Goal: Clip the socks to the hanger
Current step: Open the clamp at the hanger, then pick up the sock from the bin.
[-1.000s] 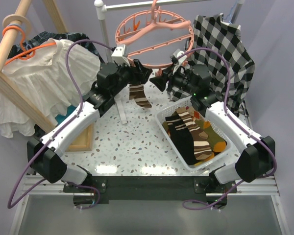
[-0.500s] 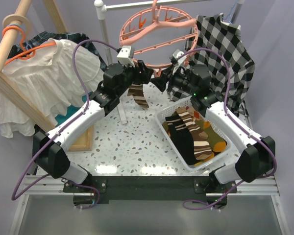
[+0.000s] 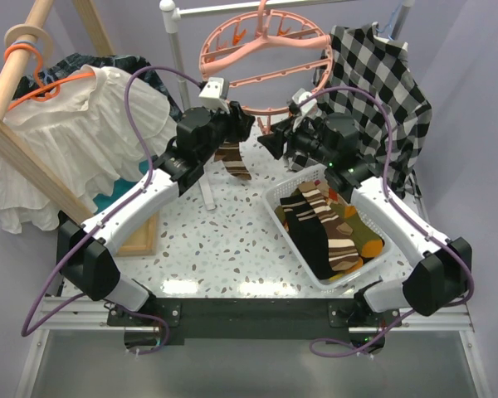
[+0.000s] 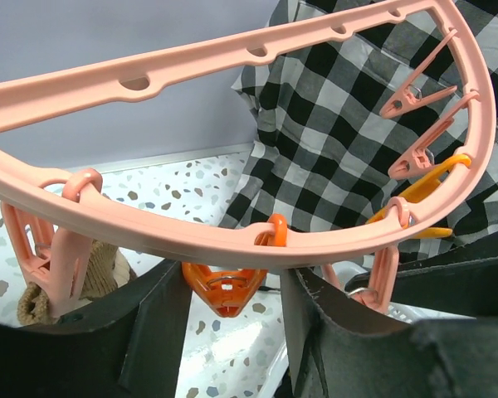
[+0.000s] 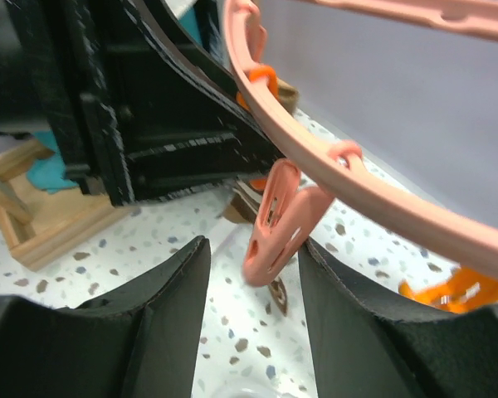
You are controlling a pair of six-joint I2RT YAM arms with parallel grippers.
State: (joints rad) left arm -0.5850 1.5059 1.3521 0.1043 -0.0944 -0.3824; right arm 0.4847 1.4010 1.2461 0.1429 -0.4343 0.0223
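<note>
The salmon-pink round hanger [image 3: 266,60] hangs at the back, with its near rim over both grippers. A brown striped sock [image 3: 233,162] dangles from that rim. My left gripper [image 3: 242,126] is open just under the rim [image 4: 232,236], with an orange clip [image 4: 224,292] between its fingers [image 4: 153,332]. A pink clip [image 4: 54,265] to its left holds the brown sock [image 4: 33,303]. My right gripper [image 3: 267,141] is open, with a pink clip [image 5: 275,217] hanging between its fingers [image 5: 357,315]. More socks [image 3: 328,228] lie in the white basket [image 3: 275,207].
A black-and-white checked shirt [image 3: 382,91] hangs behind the right arm. A white blouse [image 3: 83,133] on an orange coat hanger hangs from the wooden rack [image 3: 33,157] at left. A white pole [image 3: 178,58] stands behind the left gripper. Another orange clip [image 5: 448,290] hangs at right.
My left gripper has stayed at the hanger's near rim. My right gripper has hardly moved. The ring has shifted a little.
</note>
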